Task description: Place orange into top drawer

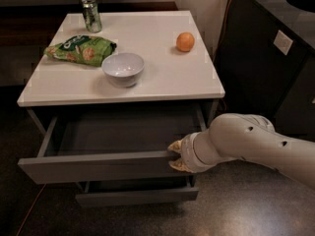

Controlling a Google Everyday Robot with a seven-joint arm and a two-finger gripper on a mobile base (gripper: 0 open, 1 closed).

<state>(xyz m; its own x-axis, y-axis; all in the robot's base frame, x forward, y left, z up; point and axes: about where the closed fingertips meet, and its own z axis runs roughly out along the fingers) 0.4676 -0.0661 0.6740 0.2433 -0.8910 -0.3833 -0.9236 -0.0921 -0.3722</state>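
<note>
At the bottom of the frame, a lower drawer (138, 196) sticks out a little. Just above it, right of the middle, my gripper (176, 156) sits at the right end of the top drawer (98, 166). I think it is there because the flat front has no handle, so the edge is the only place to pull. I cannot tell if the gripper is wide or narrow. It has no fruit in it.

The top drawer is out far, and I see nothing on its grey floor, so there is room to drop something in.

Above it is the white table (162, 85). A white bowl (123, 68) stands near the front edge, with a green snack bag (81, 49) just behind it to the left. The orange (185, 42) sits alone at the upper right of the table, well apart from the bowl and far from my gripper. A green can (91, 14) stands in the far upper left corner.

I think the orange comes next. It is round, so a bump could make it roll.
</note>
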